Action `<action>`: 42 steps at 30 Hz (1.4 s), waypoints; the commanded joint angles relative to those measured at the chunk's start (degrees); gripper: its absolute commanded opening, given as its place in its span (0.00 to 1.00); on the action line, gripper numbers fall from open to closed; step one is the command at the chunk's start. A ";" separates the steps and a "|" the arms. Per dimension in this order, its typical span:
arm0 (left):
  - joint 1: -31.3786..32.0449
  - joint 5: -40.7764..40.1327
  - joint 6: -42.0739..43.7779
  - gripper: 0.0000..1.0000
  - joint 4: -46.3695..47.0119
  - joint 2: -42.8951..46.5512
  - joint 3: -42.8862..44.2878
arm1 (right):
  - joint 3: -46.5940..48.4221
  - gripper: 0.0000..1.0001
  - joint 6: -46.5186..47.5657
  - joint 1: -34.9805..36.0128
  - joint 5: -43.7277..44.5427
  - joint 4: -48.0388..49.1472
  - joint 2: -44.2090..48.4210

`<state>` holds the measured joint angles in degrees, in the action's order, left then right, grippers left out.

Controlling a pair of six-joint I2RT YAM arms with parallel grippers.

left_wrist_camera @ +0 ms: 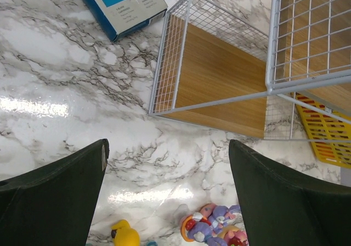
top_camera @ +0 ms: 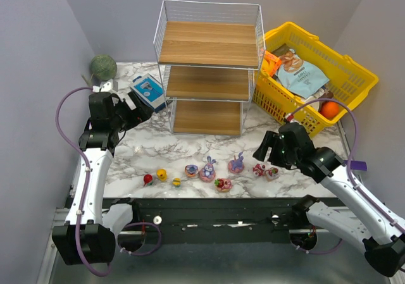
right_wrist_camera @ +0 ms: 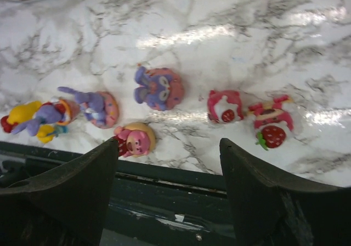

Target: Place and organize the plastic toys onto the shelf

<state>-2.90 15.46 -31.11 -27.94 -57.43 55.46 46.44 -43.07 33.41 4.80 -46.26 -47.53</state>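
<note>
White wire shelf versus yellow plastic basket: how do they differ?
The white wire shelf with wooden boards stands three tiers tall; the yellow plastic basket is one low tub. The shelf's boards are bare; the basket holds snack packets. Both stand side by side at the back.

Left gripper hangs wide open over the marble table: shelf ahead, blue box top-left, toys below.

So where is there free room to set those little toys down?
All three boards of the shelf look bare. The marble strip between the shelf's front and the toy row is also free. Crowded: the toy row itself and the yellow basket.
</note>
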 commanded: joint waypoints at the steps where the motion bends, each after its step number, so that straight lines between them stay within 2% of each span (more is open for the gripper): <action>1: -0.18 2.99 -0.44 0.99 1.14 -0.58 -0.62 | -2.75 0.81 -5.62 0.34 6.72 -7.18 -0.72; 8: -0.18 3.87 -0.97 0.99 2.19 -3.03 -0.53 | -2.31 0.81 -15.62 0.34 16.98 -16.66 -0.37; 12: -0.18 3.87 -1.49 0.99 2.54 -4.36 -0.18 | -3.10 0.81 -19.33 0.34 17.62 -18.78 -3.27; 16: -0.18 3.70 -1.49 0.99 2.63 -5.32 0.26 | -4.68 0.79 -21.70 0.34 16.56 -16.07 -5.03; 23: -0.18 3.43 -1.49 0.99 2.98 -6.47 0.35 | -5.74 0.63 -22.32 0.34 19.37 -13.60 -5.91; 37: -0.18 3.26 -1.05 0.99 2.72 -8.14 0.70 | -8.73 0.52 -20.92 0.25 18.14 -6.65 -9.60; 40: -0.18 3.34 -0.88 0.99 2.55 -8.49 0.96 | -8.82 0.47 -20.30 0.25 18.23 -5.60 -10.92; 42: -0.18 3.34 -0.79 0.99 2.46 -8.58 1.14 | -9.08 0.39 -19.86 0.25 18.14 -4.54 -11.36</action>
<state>-2.90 17.74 -32.47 -25.82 -65.58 55.44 38.22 -63.40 33.43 20.86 -53.93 -57.98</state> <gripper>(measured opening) 0.988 0.438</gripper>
